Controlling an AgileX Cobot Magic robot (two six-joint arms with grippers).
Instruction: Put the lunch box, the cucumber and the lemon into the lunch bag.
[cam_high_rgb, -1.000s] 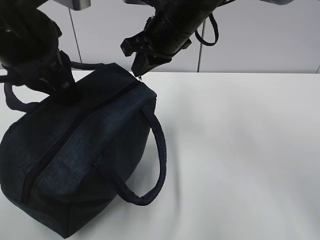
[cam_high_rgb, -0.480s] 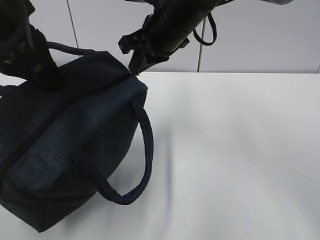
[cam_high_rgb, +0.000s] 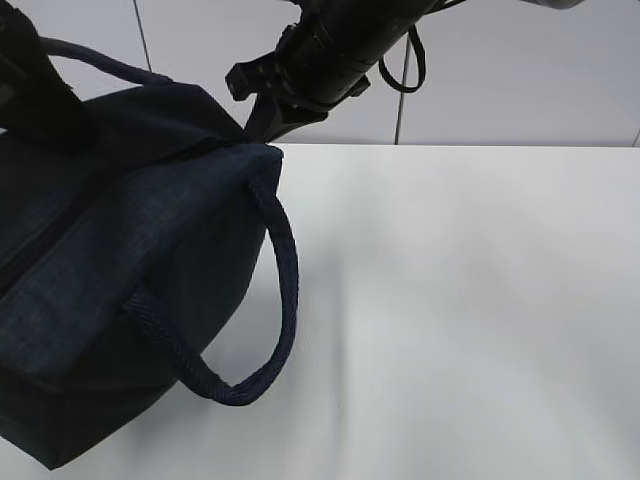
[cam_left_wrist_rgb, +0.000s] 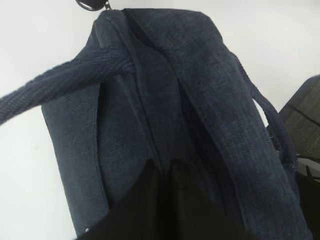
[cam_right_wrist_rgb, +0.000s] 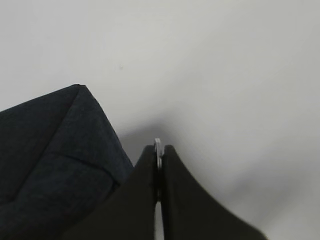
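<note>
Lab-like: bare white table (cam_high_rgb: 480, 300), panelled wall (cam_high_rgb: 520, 90)

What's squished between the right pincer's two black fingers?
A thin metal ring, seemingly the zipper pull of the lunch bag, sits pinched in the right pincer. The right wrist view shows it.

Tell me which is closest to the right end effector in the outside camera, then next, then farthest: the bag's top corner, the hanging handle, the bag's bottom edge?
1. Lunch bag's top corner, right under the right end effector.
2. Hanging handle, lower down, front side.
3. Bag's bottom edge, far lower left.
</note>
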